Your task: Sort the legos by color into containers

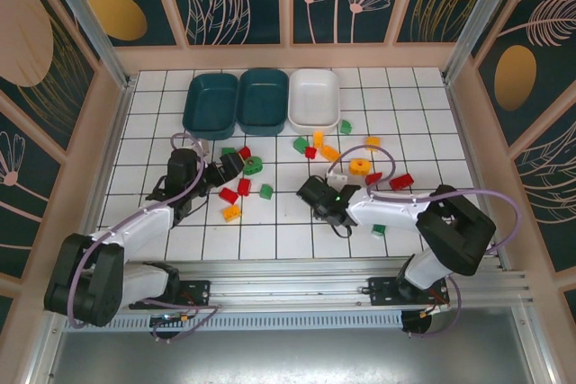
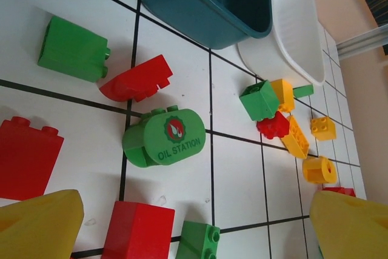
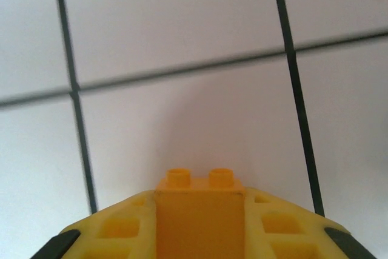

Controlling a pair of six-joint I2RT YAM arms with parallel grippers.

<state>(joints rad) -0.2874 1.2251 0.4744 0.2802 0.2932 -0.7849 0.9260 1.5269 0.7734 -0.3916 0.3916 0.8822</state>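
left gripper (image 2: 194, 235) hangs with its jaws spread wide, one yellow finger (image 2: 36, 225) at each side of its wrist view. right gripper (image 3: 200, 244) is clamped on an orange lego (image 3: 200, 201) held upright between its jaws, its forearm reaching leftward from a bent elbow.

The only legible wording is "OIL STATION", printed in dark capitals on the flat face of a green rounded plastic brick (image 2: 165, 136) lying left of the scene's centre. Just above the words is a red round badge (image 2: 175, 129) bearing a white leaf-like mark.
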